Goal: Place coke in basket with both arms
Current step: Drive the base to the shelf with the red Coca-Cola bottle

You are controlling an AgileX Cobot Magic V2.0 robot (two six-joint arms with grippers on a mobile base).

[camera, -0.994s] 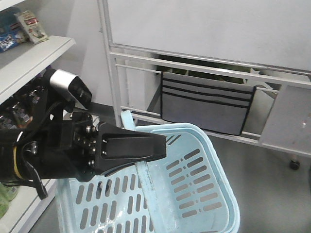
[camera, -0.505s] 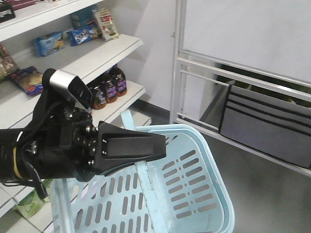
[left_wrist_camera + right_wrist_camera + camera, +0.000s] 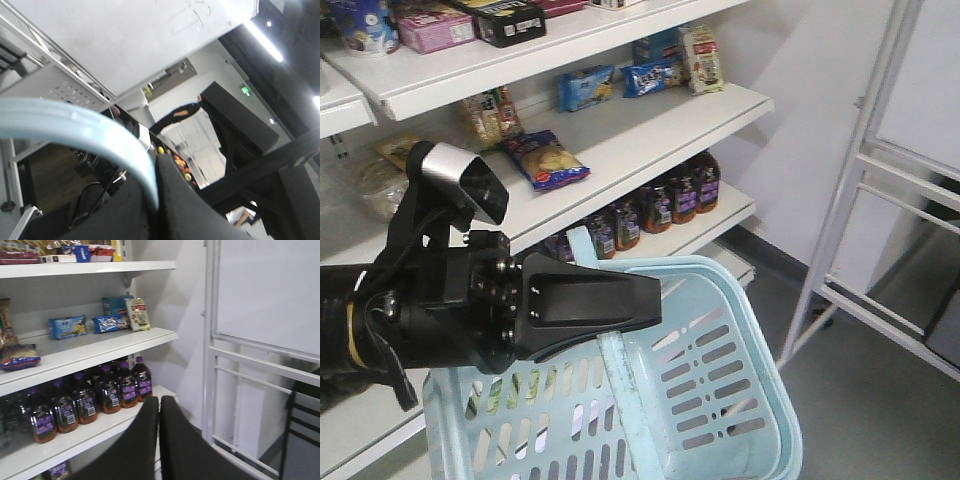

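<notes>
The left claw (image 3: 652,300) is clamped on the flat swing handle (image 3: 75,127) of the light blue slotted plastic basket (image 3: 750,400), carrying it beside the white shop shelves (image 3: 650,130), likely so its open top can receive. The right claw (image 3: 159,403) is pressed narrow on nothing, free to fetch. The red coke bottle shows in no view; only dark purple-labelled bottles (image 3: 107,390) stand on the shelf.
</notes>
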